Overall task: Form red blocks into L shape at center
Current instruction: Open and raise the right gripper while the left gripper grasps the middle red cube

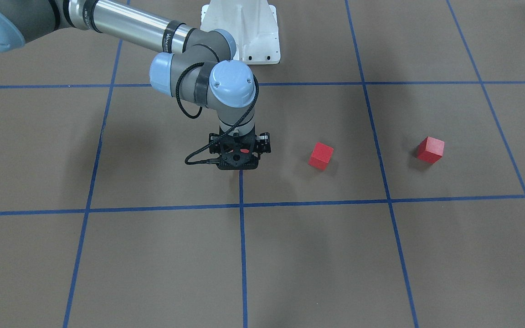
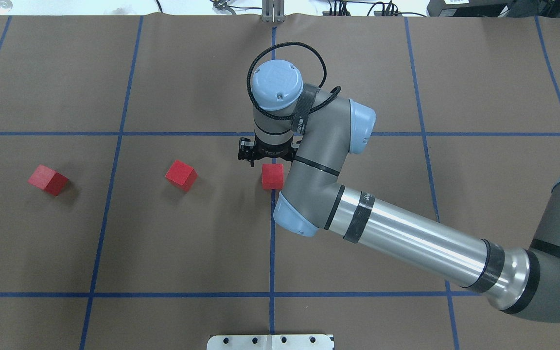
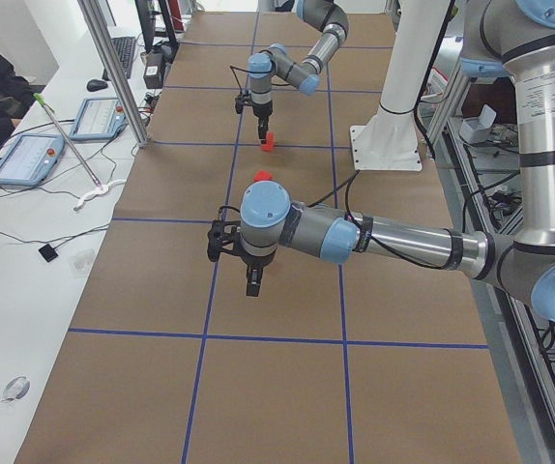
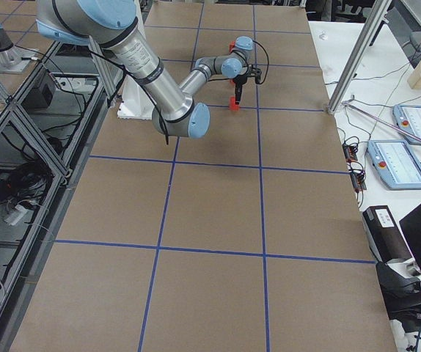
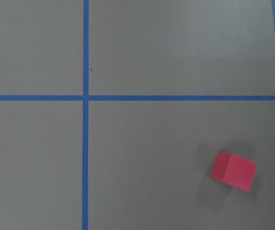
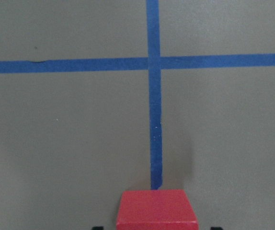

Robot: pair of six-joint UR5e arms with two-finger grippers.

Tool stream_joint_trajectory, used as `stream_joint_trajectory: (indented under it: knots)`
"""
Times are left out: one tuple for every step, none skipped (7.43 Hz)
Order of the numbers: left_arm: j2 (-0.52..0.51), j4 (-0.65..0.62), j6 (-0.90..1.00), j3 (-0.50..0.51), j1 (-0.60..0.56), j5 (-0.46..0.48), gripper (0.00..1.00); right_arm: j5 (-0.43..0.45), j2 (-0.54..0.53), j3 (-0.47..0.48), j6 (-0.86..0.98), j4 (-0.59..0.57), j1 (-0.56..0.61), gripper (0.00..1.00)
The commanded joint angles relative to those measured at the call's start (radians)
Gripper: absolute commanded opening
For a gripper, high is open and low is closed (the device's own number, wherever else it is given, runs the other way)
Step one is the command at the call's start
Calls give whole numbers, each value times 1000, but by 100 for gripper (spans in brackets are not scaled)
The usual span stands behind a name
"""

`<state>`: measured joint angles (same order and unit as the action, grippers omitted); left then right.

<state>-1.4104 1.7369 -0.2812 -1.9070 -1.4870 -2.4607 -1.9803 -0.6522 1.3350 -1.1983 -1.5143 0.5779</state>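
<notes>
Three red blocks lie on the brown table. One block (image 2: 272, 176) sits on the middle blue line at the center (image 2: 260, 214), right under my right gripper (image 2: 271, 164). In the right wrist view this block (image 6: 156, 208) fills the bottom edge. A fingertip (image 6: 97, 228) barely shows on each side of it with a small gap, so the gripper is open. A second block (image 2: 181, 175) and a third (image 2: 48, 180) lie further left. My left gripper (image 3: 251, 287) hangs beyond them; I cannot tell its state. Its wrist view shows one block (image 5: 233, 171).
The white robot base (image 2: 270, 341) is at the near table edge. Blue tape lines (image 2: 114, 194) divide the table into squares. Tablets (image 3: 26, 159) and an aluminium post (image 3: 113, 68) stand along the operators' side.
</notes>
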Motion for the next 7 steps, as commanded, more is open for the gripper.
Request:
stream_joint_trajectory:
  knots:
    - [-53,126,-236,-32,147,9,100,-110,-109,163,-1,-1,101,98]
    - [-93,186,-363,-46,203,9,100,-186,-295,338,15,18,172,98]
    - [-122,231,-427,-56,285,19,100,-221,-454,439,66,92,241,98]
    - [-198,230,-479,-53,395,119,100,-270,-534,449,115,135,293,99]
    - [-264,227,-486,-53,548,299,100,-293,-576,450,185,138,336,99]
    - [-301,199,-492,-49,671,407,100,-281,-602,452,198,140,341,99]
    - [-353,128,-496,-34,738,448,100,-278,-607,449,200,138,349,99]
